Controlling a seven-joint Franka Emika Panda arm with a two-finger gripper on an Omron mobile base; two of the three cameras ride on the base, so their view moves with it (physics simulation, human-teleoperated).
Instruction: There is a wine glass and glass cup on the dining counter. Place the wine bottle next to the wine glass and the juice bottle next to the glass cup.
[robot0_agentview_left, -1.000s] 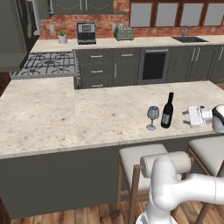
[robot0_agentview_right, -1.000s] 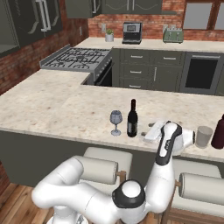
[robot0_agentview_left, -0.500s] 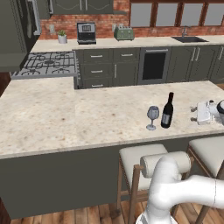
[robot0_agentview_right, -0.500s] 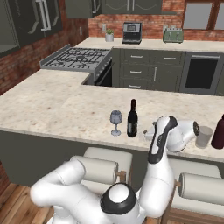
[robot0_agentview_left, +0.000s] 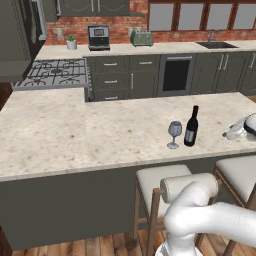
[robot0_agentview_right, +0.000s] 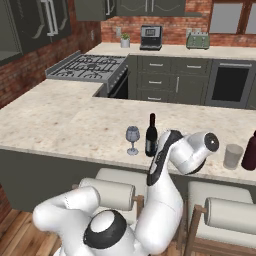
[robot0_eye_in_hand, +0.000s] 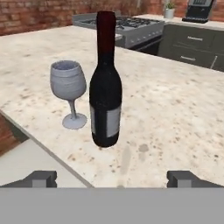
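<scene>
The gripper (robot0_eye_in_hand: 111, 178) is spread wide and holds nothing; in the hand view its two dark fingertips (robot0_eye_in_hand: 40, 178) sit far apart at the bottom, facing the wine bottle (robot0_eye_in_hand: 105, 83) across a strip of bare tabletop. The wine bottle stands upright, with the wine glass (robot0_eye_in_hand: 68, 93) just beside it, close but not touching. Both stand near the front edge of the dining tabletop (robot0_eye_in_hand: 175, 113), where the stone drops away to a stool seat below. Behind them the speckled surface runs open toward the stove and wall cabinets.

From the right base view, the wine bottle (robot0_agentview_right: 151, 135) and wine glass (robot0_agentview_right: 132, 140) stand to one side of the arm, the glass cup (robot0_agentview_right: 232, 156) and the maroon juice bottle (robot0_agentview_right: 249, 150) to the other, just beside each other near the picture's right edge.
</scene>
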